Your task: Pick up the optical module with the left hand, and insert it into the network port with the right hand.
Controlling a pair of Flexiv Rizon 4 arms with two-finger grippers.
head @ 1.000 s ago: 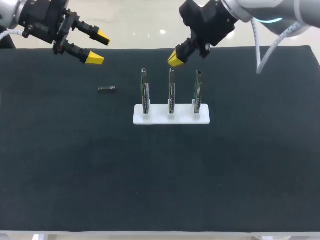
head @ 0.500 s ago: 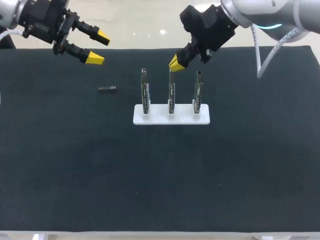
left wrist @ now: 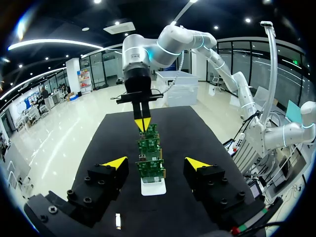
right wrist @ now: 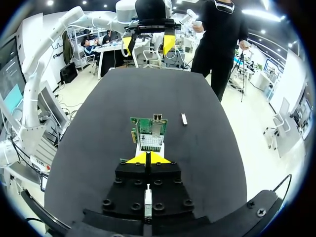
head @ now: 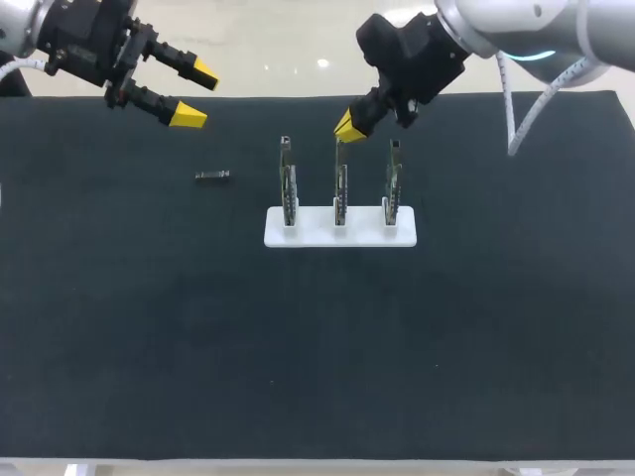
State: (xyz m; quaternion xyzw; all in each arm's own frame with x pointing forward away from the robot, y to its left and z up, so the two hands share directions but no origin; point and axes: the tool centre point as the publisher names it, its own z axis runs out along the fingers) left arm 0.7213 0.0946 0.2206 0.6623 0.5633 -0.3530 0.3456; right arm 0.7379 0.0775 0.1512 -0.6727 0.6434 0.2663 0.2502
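The optical module [head: 212,177] lies flat on the black table [head: 317,347], its long axis running left to right in the head view. It is near the left end of the white holder [head: 317,238] that carries three upright network cards [head: 288,183]. The left gripper [head: 195,94] hangs above and just behind the module, fingers spread wide and empty, so it is plainly the nearer arm. The right gripper [head: 347,127] is pressed closed on nothing, poised at the top of the middle card [head: 340,183].

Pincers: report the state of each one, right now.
Left pincer: open, empty.
Right pincer: closed, nothing seen in it.
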